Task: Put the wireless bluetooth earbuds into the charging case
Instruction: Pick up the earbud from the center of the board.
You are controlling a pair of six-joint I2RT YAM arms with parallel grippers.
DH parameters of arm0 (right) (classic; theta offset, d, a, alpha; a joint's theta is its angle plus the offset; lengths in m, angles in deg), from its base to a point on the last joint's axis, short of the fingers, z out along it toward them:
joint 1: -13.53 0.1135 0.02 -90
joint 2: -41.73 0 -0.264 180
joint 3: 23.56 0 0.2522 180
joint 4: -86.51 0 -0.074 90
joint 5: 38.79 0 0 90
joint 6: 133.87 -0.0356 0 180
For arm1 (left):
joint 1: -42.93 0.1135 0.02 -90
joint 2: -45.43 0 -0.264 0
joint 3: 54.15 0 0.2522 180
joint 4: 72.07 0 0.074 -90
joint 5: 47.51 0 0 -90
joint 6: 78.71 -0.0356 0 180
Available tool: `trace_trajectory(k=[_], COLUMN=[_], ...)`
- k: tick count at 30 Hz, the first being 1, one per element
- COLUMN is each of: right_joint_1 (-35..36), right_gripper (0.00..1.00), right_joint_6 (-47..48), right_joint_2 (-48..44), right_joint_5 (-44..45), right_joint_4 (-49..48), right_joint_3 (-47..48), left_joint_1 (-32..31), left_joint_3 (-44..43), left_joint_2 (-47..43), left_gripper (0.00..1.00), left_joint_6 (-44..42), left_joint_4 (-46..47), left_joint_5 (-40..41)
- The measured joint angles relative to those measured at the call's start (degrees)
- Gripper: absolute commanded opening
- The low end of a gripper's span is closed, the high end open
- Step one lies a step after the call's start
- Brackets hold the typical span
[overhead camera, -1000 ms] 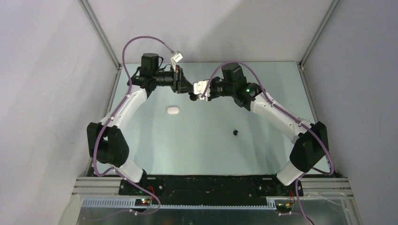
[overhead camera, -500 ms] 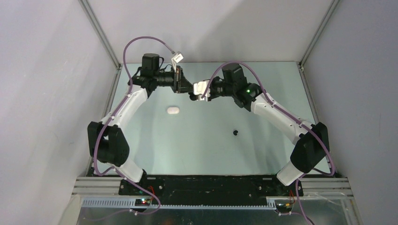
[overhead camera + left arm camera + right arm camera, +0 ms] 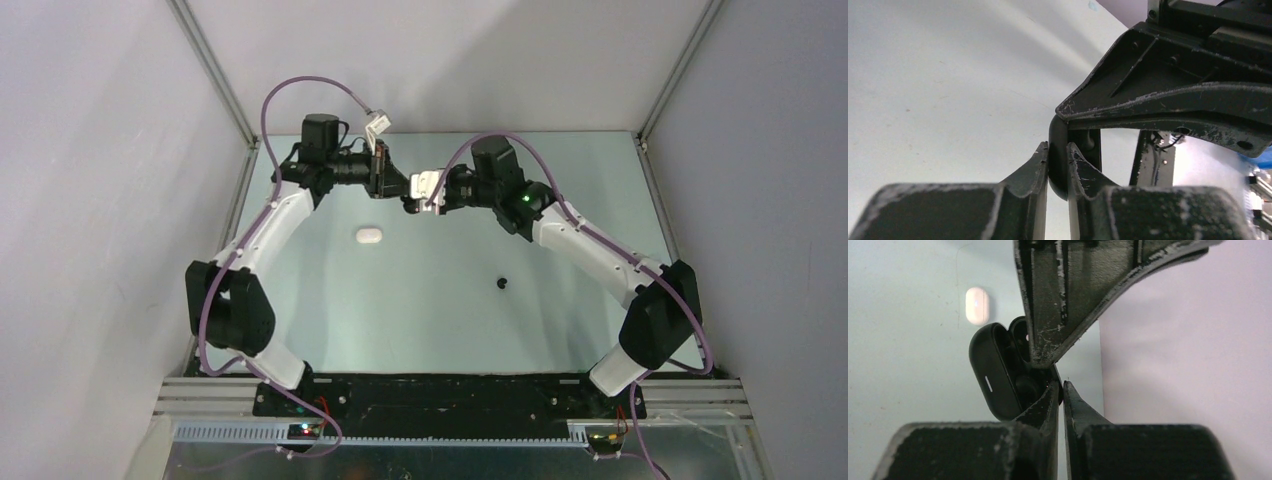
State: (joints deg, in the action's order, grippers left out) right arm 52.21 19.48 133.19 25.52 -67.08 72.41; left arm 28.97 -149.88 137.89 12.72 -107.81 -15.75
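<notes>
The left gripper (image 3: 1057, 150) is clamping the open black pill-shaped charging case (image 3: 995, 371) at the far middle of the pale green table (image 3: 560, 330). The right gripper (image 3: 1062, 387) is reaching at its cavity, fingers nearly together. I cannot tell whether they are pinching a bud. One tiny black earbud (image 3: 502, 283) is lying to the near right, well apart. A skewed push risks twisting the case loose or dropping a bud.

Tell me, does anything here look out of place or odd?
A tiny black earbud lies alone on the table, far from the open black case that the left tool grips, with the right tool beside it. The tool fingers look scuffed.
</notes>
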Motion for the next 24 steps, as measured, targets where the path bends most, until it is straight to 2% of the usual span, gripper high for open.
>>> trace_trajectory(k=[2,8,12,16,19,24], right_joint_1=[-0.07,-2.54,-7.82,-13.75,-18.78,-23.47], right_gripper=[0.17,0.21,0.29,0.35,0.36,0.36], right_joint_6=[-2.91,-15.78,-27.39,-36.20,-36.65,-20.98], right_joint_2=[0.00,0.00,-0.15,-1.90,-2.67,0.55], right_joint_5=[0.59,0.57,-3.32,-8.44,-14.56,-18.73], right_joint_4=[-1.88,-7.63,-8.33,-6.67,0.07,25.14], right_joint_3=[-0.15,2.23,7.30,8.31,8.33,10.21], left_joint_1=[0.00,0.07,0.07,-0.09,-0.55,-2.25], left_joint_3=[0.00,0.00,0.00,0.09,0.70,0.70], left_joint_2=[-0.74,-5.09,-8.24,-10.73,-12.90,-15.26], left_gripper=[0.00,0.00,0.00,0.00,0.00,0.00], left_joint_6=[-1.42,-7.89,-11.69,-15.87,-20.68,-29.62], left_joint_4=[-0.02,-0.11,-0.11,-0.15,-0.79,-2.93], left_joint_5=[1.14,5.97,7.85,10.03,12.24,15.54])
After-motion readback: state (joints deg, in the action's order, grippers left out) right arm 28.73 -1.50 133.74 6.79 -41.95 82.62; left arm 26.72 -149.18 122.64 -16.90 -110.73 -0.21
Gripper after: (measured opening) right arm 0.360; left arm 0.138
